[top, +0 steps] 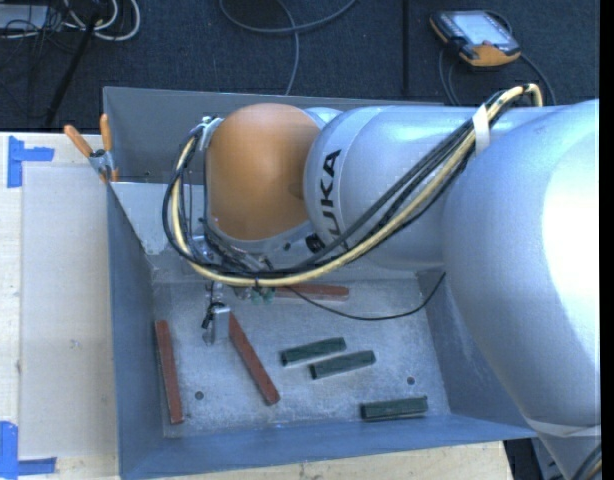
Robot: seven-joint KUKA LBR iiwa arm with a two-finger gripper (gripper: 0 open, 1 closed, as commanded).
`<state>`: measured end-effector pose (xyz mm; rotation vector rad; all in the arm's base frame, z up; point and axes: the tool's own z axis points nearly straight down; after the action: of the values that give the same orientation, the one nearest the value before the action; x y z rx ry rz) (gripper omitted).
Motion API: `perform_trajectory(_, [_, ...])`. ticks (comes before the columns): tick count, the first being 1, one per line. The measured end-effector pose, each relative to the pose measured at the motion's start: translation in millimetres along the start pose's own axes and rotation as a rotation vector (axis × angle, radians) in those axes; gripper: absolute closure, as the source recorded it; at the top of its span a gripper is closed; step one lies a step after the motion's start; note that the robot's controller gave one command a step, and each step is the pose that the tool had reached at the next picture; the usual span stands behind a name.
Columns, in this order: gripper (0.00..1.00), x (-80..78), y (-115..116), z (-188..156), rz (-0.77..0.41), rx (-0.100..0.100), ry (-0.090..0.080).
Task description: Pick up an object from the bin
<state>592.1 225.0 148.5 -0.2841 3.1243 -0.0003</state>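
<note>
Zero lifted yet: claw (214,324) hangs just beside the slanted brown stick (253,360), can't tell if it's open or shut.

Inside the bin (127,268): long stick (168,370) at left; slanted stick (253,359) beside it; three short bars (342,364) to the right.

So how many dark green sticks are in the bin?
3. The first green stick lies mid-floor, the second green stick just beside it, the third green stick by the near wall. The arm may hide more.
</note>
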Motion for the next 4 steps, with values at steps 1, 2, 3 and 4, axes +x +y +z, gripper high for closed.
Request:
perform_trajectory(1, [0.0, 5.9, -14, 55, -0.31, -0.005, 0.01])
perform_trajectory(2, [0.0, -4.2, -63, 46, -0.121, -0.002, 0.004])
perform_trajectory(3, [0.0, -5.7, -69, 44, -0.097, -0.001, 0.002])
perform_trajectory(4, [0.0, 26.9, -81, 74, -0.192, -0.001, 0.003])
